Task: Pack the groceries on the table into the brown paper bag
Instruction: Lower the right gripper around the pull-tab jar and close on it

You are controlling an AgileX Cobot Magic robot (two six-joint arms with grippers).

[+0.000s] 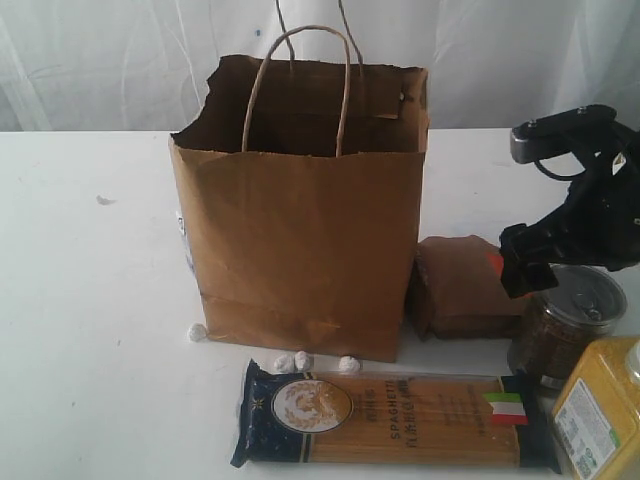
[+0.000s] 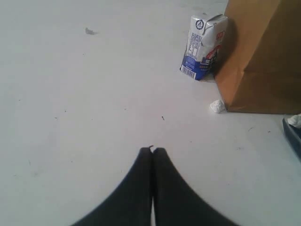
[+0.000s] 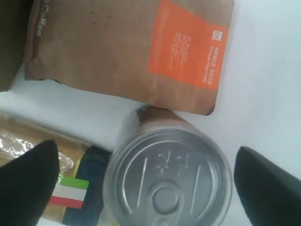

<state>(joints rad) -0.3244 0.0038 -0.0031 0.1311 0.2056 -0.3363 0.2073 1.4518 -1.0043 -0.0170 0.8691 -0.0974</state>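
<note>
Two arms: right gripper (image 3: pixel 146 157) hangs wide apart over silver-lidded jar (image 3: pixel 167 186); left gripper (image 2: pixel 153 150) pressed together.

Bright, even, diffuse light fills all three views and washes the large plain white bench (image 1: pixel 90 330) almost featureless. The tall brown kraft paper bag (image 1: pixel 300 250) throws only a faint, soft shadow at its foot, and its inside is dark. In the right wrist view the silver-lidded jar (image 3: pixel 167 181) shows a dull sheen without hard glare, and that close picture is soft. The exterior view is slightly hazy.
</note>
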